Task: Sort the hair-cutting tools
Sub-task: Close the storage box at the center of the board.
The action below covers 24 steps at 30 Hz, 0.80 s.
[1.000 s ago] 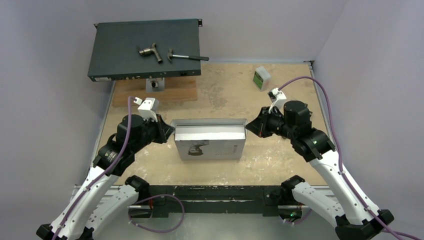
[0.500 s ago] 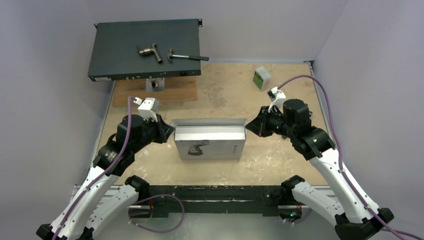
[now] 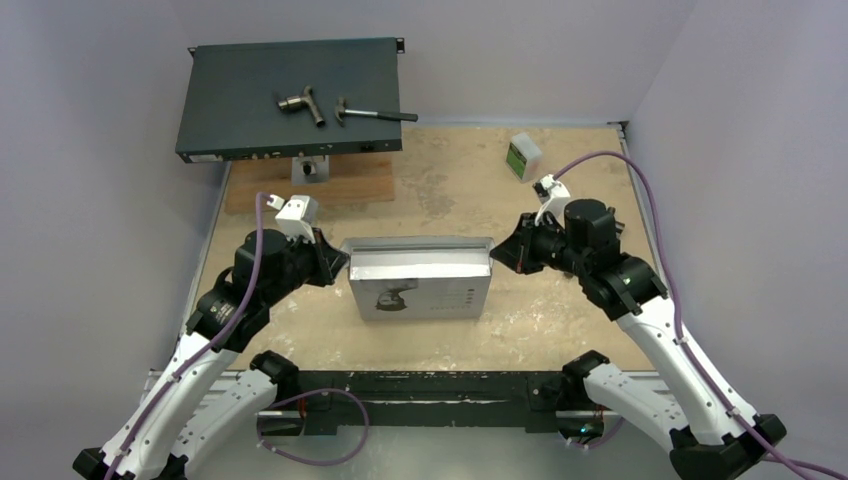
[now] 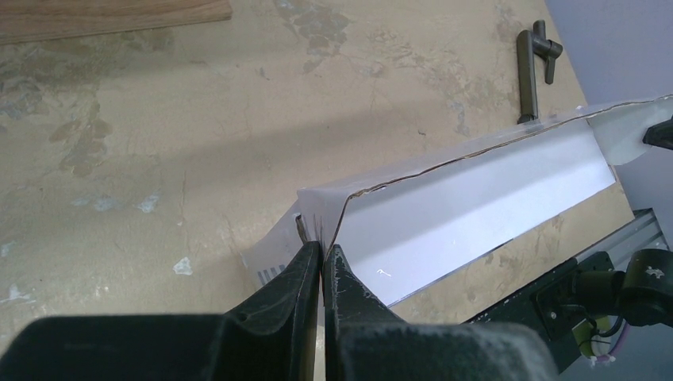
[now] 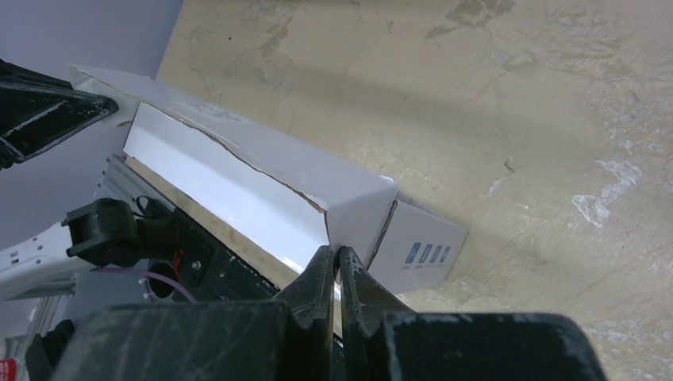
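Pinching one end of the lid (image 4: pixel 476 190), the left gripper (image 4: pixel 321 255) is pressing its two black fingers together on the thin card at the lower centre of the left wrist frame. The right gripper (image 5: pixel 336 258) is doing the same at the opposite end, its fingers closing on the folded corner at the lower centre of the right wrist frame.

In the top frame, both grippers are meeting the box (image 3: pixel 420 298) at its two upper corners, just left and right of centre. The lid is tilting up from the box, its pale face turning toward the arm bases. The box is resting on the table (image 3: pixel 450 190) at the centre of the frame. Its lower part is showing a printed picture of a clipper (the hair-cutting tools themselves are hidden, so their place cannot be told).

Both arms are reaching inward from the lower corners of the top frame.

Farther out, a dark flat case (image 3: pixel 250 95) is sitting at the upper left over a wooden board (image 3: pixel 270 188). A hammer (image 3: pixel 375 114) and a pipe fitting (image 3: pixel 300 102) are lying on the case. A small white container (image 3: pixel 523 156) with a green label is standing at the upper right. A T-shaped handle (image 4: pixel 530 71) is lying on the table at the upper right of the left wrist frame.
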{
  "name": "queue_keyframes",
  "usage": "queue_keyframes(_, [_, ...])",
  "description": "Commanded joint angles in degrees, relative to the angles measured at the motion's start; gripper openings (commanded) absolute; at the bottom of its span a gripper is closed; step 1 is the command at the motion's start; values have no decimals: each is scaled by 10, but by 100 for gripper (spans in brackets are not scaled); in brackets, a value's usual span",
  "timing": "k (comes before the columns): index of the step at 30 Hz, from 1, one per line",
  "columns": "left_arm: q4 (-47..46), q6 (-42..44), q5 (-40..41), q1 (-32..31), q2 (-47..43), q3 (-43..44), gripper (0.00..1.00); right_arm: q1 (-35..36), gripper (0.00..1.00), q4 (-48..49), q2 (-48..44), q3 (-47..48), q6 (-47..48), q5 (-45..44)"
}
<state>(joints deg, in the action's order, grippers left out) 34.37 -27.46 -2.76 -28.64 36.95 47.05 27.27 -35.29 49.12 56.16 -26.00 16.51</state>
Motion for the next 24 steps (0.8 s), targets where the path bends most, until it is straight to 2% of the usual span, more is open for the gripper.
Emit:
queue_keyframes(1, [-48, -18, -22, -2, -8, 13, 0, -1, 0, 7, -11, -27, 4, 16])
queue_keyframes(13, [-36, -48, -25, -2, -1, 42, 2, -1, 0, 6, -33, -57, 14, -5])
queue_keyframes(24, [-23, -87, -33, -2, 16, 66, 0, -1, 0, 10, -36, -69, 26, -6])
